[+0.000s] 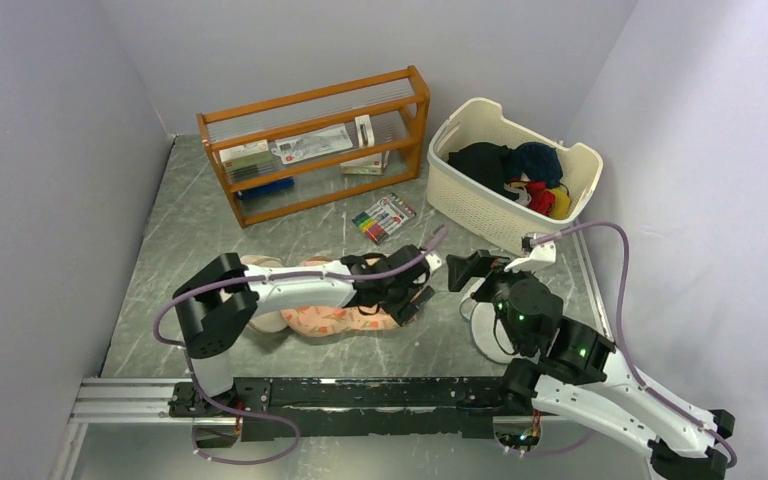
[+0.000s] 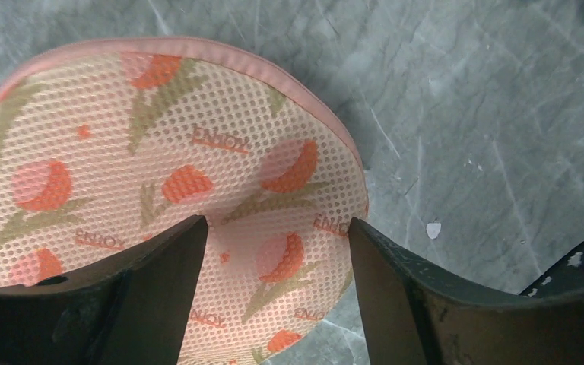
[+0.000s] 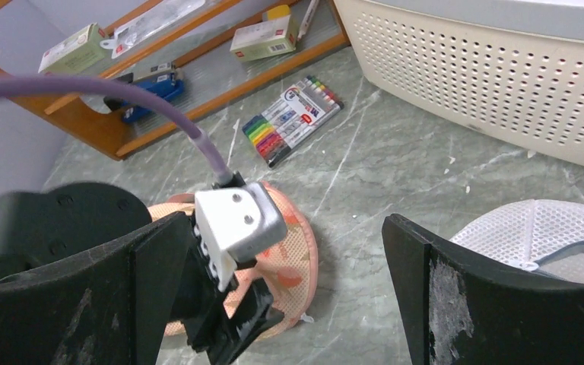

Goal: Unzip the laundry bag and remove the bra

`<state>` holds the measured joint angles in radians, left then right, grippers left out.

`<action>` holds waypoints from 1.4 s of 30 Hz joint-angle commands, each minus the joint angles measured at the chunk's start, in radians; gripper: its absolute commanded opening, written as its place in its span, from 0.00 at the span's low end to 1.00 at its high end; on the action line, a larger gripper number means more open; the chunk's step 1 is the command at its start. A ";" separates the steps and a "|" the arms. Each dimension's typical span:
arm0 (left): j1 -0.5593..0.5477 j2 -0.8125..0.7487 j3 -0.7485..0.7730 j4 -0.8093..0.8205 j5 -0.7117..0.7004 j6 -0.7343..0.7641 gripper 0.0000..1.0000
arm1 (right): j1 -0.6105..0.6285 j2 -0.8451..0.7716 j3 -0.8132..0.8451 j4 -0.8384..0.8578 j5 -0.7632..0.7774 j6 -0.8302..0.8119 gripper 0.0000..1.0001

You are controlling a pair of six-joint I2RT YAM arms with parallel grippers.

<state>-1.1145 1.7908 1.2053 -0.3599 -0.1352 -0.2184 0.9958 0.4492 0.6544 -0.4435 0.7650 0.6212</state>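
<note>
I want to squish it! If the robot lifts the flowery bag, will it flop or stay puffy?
Probably stays puffy: the bag looks padded, with a piped rim. Likely light, being mesh. The rough mesh shouldn't slip much.

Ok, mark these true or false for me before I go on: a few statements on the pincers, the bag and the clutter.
The left pincer is open over the laundry bag. True.
The right pincer is shut on the bag. False: it is open and holds nothing.
The basket holds dark and red clothes. True.
The marker pack lies in the basket. False: it lies on the table, near the wooden rack.
</note>
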 commanded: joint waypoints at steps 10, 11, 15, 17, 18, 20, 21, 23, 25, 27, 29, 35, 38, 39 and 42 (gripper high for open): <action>-0.122 0.040 0.056 -0.054 -0.219 0.020 0.83 | -0.001 -0.074 0.016 -0.081 0.045 0.028 1.00; -0.130 0.026 0.050 -0.046 -0.232 0.023 0.83 | -0.002 -0.076 0.018 -0.088 0.048 0.029 1.00; -0.171 -0.050 0.008 0.013 -0.239 0.043 0.74 | -0.001 -0.090 0.034 -0.119 0.069 0.032 1.00; -0.192 -0.087 -0.024 0.056 -0.225 0.059 0.70 | -0.002 -0.105 0.044 -0.134 0.081 0.032 1.00; -0.196 -0.102 -0.038 0.073 -0.214 0.060 0.68 | -0.002 -0.114 0.048 -0.142 0.086 0.030 1.00; -0.201 -0.111 -0.056 0.101 -0.189 0.059 0.66 | -0.001 -0.138 0.059 -0.155 0.094 0.028 1.00; -0.202 -0.104 -0.058 0.106 -0.184 0.060 0.66 | -0.001 -0.147 0.062 -0.164 0.099 0.028 1.00; -0.203 -0.068 -0.034 0.071 -0.192 0.054 0.66 | -0.001 -0.162 0.069 -0.180 0.102 0.031 1.00; -0.202 -0.025 -0.004 0.034 -0.210 0.048 0.66 | -0.002 -0.172 0.074 -0.191 0.105 0.034 1.00; -0.203 0.012 0.017 0.010 -0.229 0.045 0.66 | -0.001 -0.179 0.077 -0.202 0.105 0.037 1.00; -0.203 0.047 0.033 -0.011 -0.250 0.041 0.66 | -0.001 -0.181 0.078 -0.201 0.101 0.036 1.00; -0.203 0.100 0.054 -0.040 -0.269 0.037 0.62 | -0.001 -0.175 0.071 -0.193 0.085 0.033 1.00; -0.203 0.114 0.069 -0.061 -0.300 0.034 0.52 | -0.001 -0.166 0.072 -0.193 0.078 0.034 1.00; -0.203 0.116 0.075 -0.070 -0.313 0.034 0.48 | -0.001 -0.164 0.073 -0.194 0.076 0.036 1.00; -0.203 0.107 0.082 -0.081 -0.335 0.041 0.32 | -0.001 -0.161 0.071 -0.194 0.076 0.038 1.00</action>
<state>-1.3174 1.8927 1.2503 -0.4030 -0.4095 -0.1864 0.9958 0.2836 0.7132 -0.6342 0.8402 0.6476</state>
